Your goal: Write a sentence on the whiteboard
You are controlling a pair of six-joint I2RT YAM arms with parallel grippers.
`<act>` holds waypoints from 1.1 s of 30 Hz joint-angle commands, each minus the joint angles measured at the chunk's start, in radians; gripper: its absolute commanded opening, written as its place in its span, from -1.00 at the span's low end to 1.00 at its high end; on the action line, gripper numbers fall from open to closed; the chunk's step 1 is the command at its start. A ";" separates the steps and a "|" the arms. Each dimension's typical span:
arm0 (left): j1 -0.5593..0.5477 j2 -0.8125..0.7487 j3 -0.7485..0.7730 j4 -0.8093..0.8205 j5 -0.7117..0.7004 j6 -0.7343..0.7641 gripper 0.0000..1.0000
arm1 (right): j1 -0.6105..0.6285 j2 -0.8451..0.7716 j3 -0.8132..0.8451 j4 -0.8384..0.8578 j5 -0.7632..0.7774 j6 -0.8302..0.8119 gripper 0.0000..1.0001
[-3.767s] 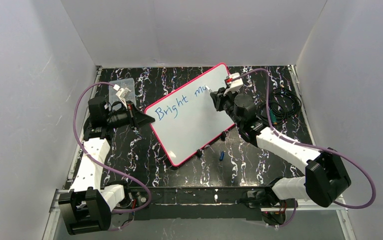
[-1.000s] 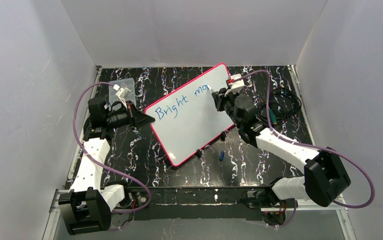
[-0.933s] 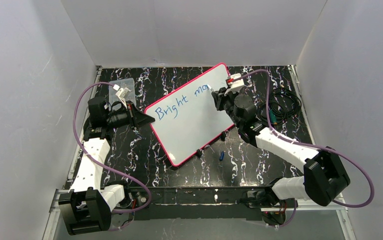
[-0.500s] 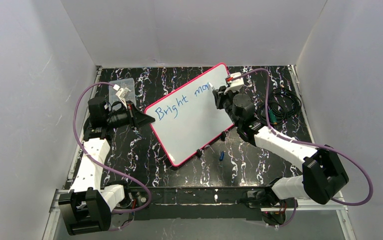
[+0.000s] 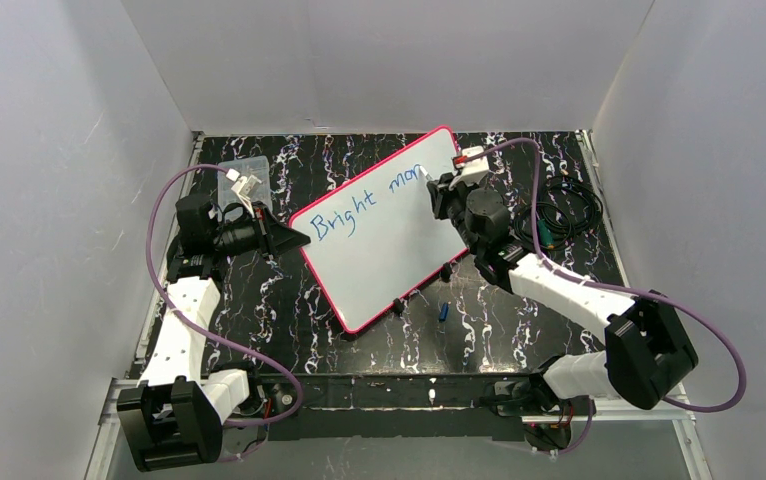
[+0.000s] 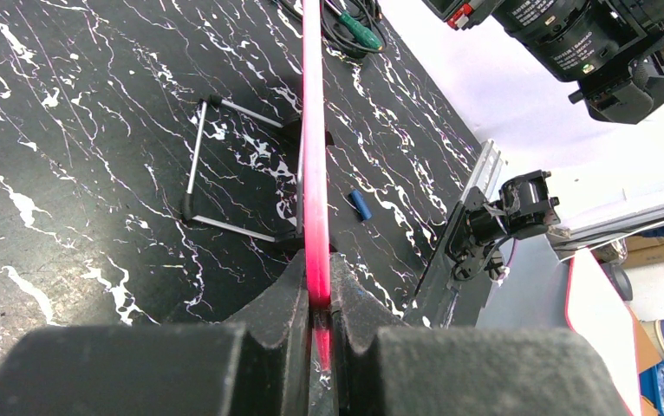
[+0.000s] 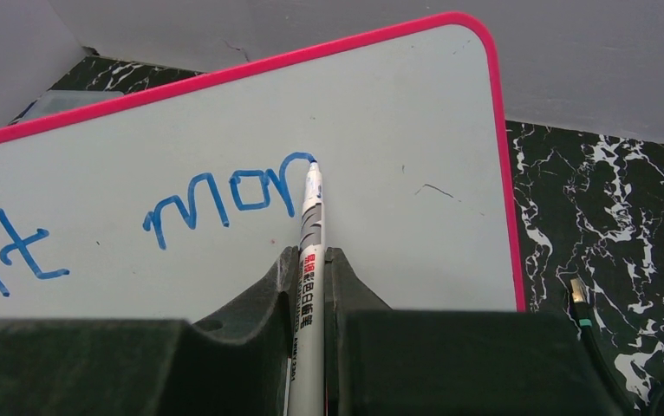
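Note:
The whiteboard (image 5: 389,250) with its pink-red rim (image 6: 313,156) stands tilted on a wire stand at the table's middle. Blue writing (image 5: 364,205) on it reads "Bright mo" plus a partly drawn letter; in the right wrist view the writing (image 7: 224,199) shows "nt mo" and a started arch. My left gripper (image 5: 284,238) is shut on the board's left edge, its jaws pinching the rim (image 6: 315,290). My right gripper (image 5: 439,192) is shut on a white marker (image 7: 309,251), whose blue tip touches the board at the end of the writing.
A clear plastic box (image 5: 242,178) lies at the back left behind the left arm. Black cables (image 5: 564,215) lie coiled at the right. A small blue marker cap (image 5: 443,311) lies on the table in front of the board, also visible in the left wrist view (image 6: 361,205).
The writing has grown from "Bright m" to "Bright mo" plus a started arch. My right gripper with the marker has shifted slightly right along the line. The left gripper has not moved.

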 commanded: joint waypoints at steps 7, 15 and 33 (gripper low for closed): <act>0.004 -0.044 0.004 0.057 0.034 0.038 -1.00 | -0.001 -0.196 -0.063 -0.038 -0.008 0.023 -0.97; 0.003 -0.043 0.003 0.082 0.034 0.035 -1.00 | -0.001 -0.026 -0.037 -0.025 -0.008 0.018 -0.97; 0.003 -0.038 0.003 0.082 0.037 0.038 -1.00 | -0.001 0.020 0.042 0.025 0.011 -0.018 -0.97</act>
